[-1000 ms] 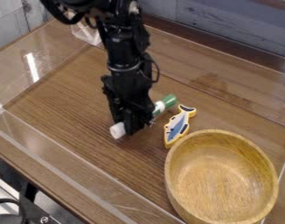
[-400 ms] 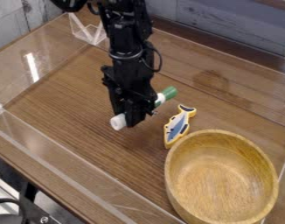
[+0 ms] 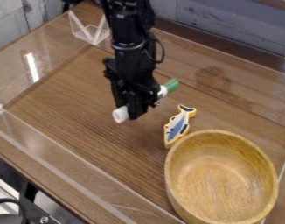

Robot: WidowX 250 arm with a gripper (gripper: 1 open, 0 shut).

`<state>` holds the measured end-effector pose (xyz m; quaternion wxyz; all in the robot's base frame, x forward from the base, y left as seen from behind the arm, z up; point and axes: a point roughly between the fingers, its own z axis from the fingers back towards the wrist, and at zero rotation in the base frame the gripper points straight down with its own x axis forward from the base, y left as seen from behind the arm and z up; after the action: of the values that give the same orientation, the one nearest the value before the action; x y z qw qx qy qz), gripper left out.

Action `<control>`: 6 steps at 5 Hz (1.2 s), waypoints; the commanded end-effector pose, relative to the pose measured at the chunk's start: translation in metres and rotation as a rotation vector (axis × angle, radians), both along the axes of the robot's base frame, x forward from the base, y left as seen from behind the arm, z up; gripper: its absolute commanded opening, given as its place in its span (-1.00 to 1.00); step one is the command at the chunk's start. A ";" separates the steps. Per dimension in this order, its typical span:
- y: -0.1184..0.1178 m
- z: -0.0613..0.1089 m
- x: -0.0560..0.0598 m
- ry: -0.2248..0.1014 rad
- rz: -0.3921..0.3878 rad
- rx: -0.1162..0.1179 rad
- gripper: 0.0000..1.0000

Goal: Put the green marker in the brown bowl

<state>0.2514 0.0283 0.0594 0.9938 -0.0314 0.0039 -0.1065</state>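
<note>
The green marker (image 3: 158, 92) shows a green end with a pale band on one side and a white end on the other; its middle is hidden behind the black fingers (image 3: 135, 107). The arm (image 3: 125, 35) above them is black too. The brown bowl (image 3: 222, 179) is light, yellowish-brown wood with fine, streaky grain across its inside and a slightly paler rim. The fish-shaped toy (image 3: 177, 124) is blue with pale patches and a yellow border. The bench (image 3: 75, 109) is dark brown with long, straight wood grain and soft whitish glare near its far edge. The wall (image 3: 239, 22) behind is grey-blue planking.
</note>
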 end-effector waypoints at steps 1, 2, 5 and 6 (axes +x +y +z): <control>-0.001 0.022 0.014 -0.071 -0.002 0.012 -1.00; -0.003 0.026 0.018 -0.075 0.004 0.013 -1.00; -0.012 0.042 0.040 -0.120 0.026 0.009 -1.00; -0.016 0.050 0.051 -0.143 0.054 0.014 -1.00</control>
<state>0.2936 0.0116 0.0950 0.9956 -0.0227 -0.0419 -0.0805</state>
